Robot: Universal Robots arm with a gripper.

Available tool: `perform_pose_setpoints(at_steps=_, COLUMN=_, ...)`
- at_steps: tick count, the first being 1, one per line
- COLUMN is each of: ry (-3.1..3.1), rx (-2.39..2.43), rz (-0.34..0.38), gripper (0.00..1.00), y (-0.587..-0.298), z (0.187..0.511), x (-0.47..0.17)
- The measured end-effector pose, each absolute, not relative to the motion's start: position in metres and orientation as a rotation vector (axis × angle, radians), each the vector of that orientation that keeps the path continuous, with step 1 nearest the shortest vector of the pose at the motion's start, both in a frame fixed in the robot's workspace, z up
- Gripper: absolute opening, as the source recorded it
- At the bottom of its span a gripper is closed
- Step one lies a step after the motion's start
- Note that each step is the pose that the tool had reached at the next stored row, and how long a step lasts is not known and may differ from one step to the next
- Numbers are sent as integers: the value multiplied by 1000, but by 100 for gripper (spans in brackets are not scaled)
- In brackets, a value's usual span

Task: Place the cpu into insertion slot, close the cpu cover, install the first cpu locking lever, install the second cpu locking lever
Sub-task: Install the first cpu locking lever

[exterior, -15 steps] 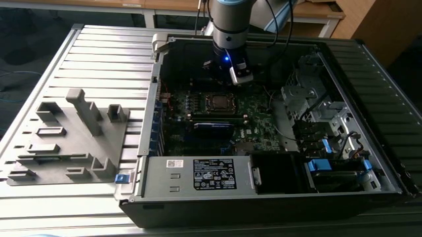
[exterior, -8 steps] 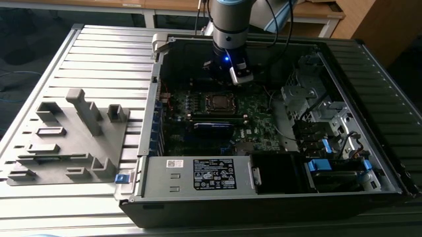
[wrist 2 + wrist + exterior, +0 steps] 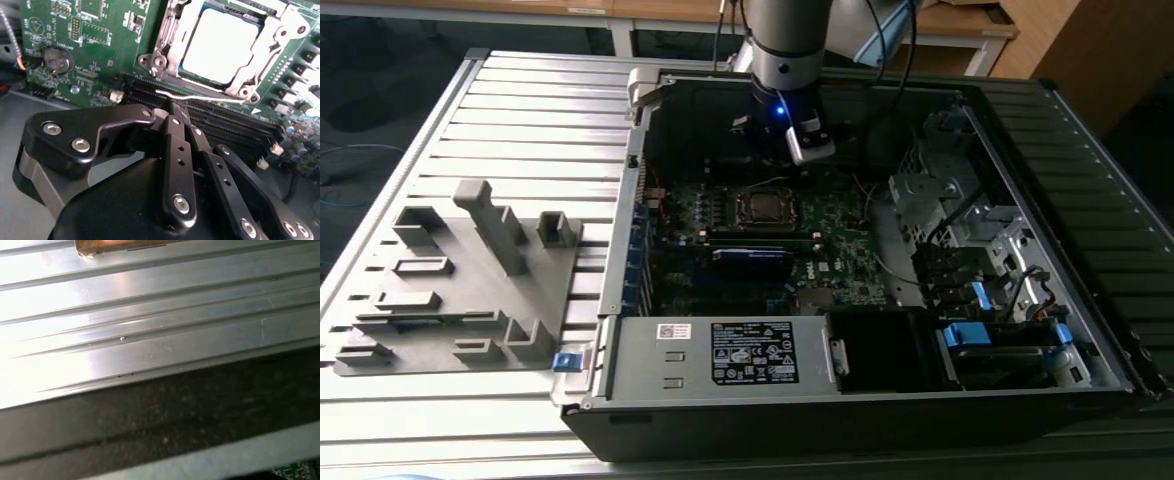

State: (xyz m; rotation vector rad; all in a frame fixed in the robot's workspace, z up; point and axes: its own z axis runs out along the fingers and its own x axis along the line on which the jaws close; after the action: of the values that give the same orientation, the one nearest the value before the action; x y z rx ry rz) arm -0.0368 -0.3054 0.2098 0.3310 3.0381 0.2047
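In the second wrist view the cpu (image 3: 220, 45), a flat square with a pale metal top, lies in its socket on the green motherboard (image 3: 100, 45). The silvery cpu cover (image 3: 167, 37) lies flat around it, framing it. A thin silver locking lever (image 3: 210, 96) runs along the socket's edge nearest my gripper. My gripper (image 3: 176, 106) has its black fingers (image 3: 177, 145) pressed together, shut, their tips right at that lever. In the exterior view the gripper (image 3: 810, 150) hangs inside the open computer case just beyond the socket (image 3: 765, 207).
A power supply box with a white label (image 3: 754, 352) stands at the case's front. Drive cages and cables (image 3: 961, 230) fill the exterior view's right. A grey fixture block (image 3: 467, 290) lies on the ribbed metal table (image 3: 150, 315). Black memory slots (image 3: 235, 125) run beside the socket.
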Motion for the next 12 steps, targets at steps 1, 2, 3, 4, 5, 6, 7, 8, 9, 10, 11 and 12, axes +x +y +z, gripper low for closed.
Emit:
perform_pose_setpoints(at_steps=1, ry=3038, rx=331, rz=205, gripper=11, y=-305, z=212, x=-37)
perform_pose_setpoints(at_steps=2, ry=3038, rx=331, rz=207, gripper=11, y=-305, z=214, x=-37)
perform_pose_setpoints(at_steps=3, ry=3038, rx=331, rz=208, gripper=11, y=-305, z=215, x=-37)
perform_pose_setpoints(at_steps=4, ry=3038, rx=331, rz=209, gripper=11, y=-305, z=215, x=-37)
perform_pose_setpoints(at_steps=5, ry=3038, rx=331, rz=209, gripper=11, y=-305, z=215, x=-37)
perform_pose_setpoints(at_steps=6, ry=3038, rx=331, rz=209, gripper=11, y=-305, z=215, x=-37)
perform_pose_setpoints(at_steps=7, ry=3038, rx=331, rz=210, gripper=11, y=-305, z=215, x=-37)
perform_pose_setpoints(at_steps=8, ry=3038, rx=331, rz=211, gripper=11, y=-305, z=215, x=-37)
perform_pose_setpoints(at_steps=9, ry=3038, rx=331, rz=212, gripper=11, y=-304, z=215, x=-37)
perform_pose_setpoints(at_steps=10, ry=3038, rx=331, rz=212, gripper=11, y=-304, z=215, x=-37)
perform_pose_setpoints(at_steps=11, ry=3038, rx=331, rz=212, gripper=11, y=-303, z=215, x=-37)
perform_pose_setpoints(at_steps=12, ry=3038, rx=331, rz=212, gripper=11, y=-303, z=215, x=-37)
